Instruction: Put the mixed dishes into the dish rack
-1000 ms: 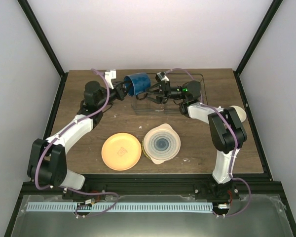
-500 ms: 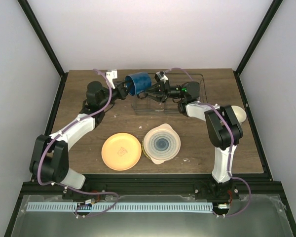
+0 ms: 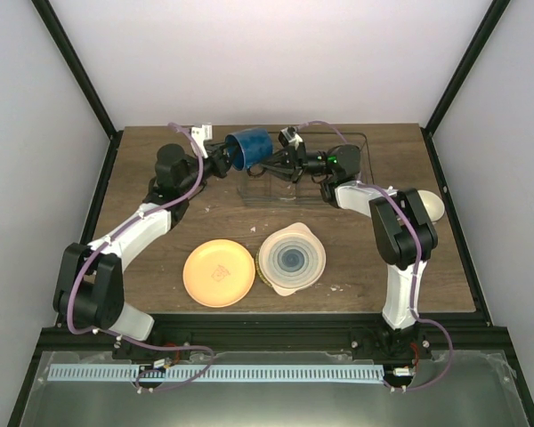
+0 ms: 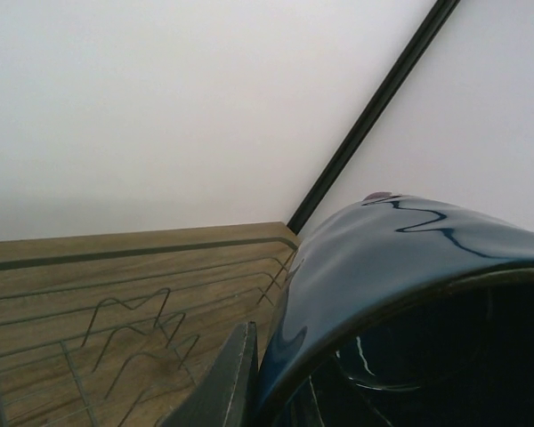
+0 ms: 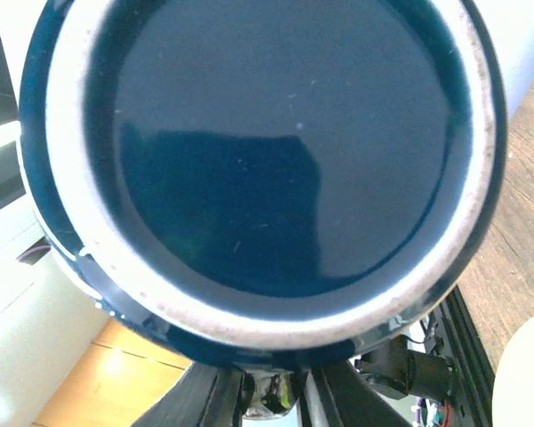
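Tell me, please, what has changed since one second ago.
The right gripper moved slightly left toward the dark blue mug and its jaws narrowed near the mug's base; a grip is not clear. The left gripper kept holding the mug over the dish rack. The orange plate and ringed plate stayed put.

You're in a robot test cell, a lab rig, not a kitchen. Plain white panels close it in beyond and either side of your left pincer and right pincer, w/ black frame posts running up the corners. Under both pincers is a bare wood-grain tabletop. A black rail edges it on the base side, where both arms are bolted. Purple cabling loops along the arms. The crockery looks like props – a dark blue mug between the pincers, a wire rack beneath them, and an orange plate and ringed cream plate nearer the bases.
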{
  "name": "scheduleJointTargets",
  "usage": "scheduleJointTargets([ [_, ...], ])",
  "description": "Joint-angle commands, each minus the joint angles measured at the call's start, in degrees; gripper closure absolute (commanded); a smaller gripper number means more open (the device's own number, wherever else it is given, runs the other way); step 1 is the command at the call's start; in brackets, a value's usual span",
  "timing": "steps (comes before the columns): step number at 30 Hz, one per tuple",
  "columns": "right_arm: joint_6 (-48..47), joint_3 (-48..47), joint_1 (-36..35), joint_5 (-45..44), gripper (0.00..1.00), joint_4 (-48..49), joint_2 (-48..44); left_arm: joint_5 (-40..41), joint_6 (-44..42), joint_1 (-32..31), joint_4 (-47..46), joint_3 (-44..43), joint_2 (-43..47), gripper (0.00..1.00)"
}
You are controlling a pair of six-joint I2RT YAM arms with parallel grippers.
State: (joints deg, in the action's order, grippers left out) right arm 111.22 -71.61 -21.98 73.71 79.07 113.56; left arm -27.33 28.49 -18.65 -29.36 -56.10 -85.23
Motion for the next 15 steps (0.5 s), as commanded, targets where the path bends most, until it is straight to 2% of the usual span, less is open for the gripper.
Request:
scheduleJointTargets([
  [1,-9.93,-1.9,0.66,-0.52,0.99,-4.54,-2.4,-0.07,-0.68,-1.12,2.8,-1.84,0.77,0.89],
  [7,-19.96,0.98,4.56,-1.63,0.99,-15.36,-7.1,0.99,-1.58,-1.04,4.91,0.06,0.99,0.61],
  [13,-24.61,2.76,8.08,-2.83,0.99,-21.27,-10.0,1.65,-2.61,-0.23,7.57,2.29,1.59,0.51],
  [15,-25.62,2.97,9.08,-3.63,0.99,-22.57,-10.6,2.4,-3.51,-0.01,8.85,2.93,2.04,0.44],
])
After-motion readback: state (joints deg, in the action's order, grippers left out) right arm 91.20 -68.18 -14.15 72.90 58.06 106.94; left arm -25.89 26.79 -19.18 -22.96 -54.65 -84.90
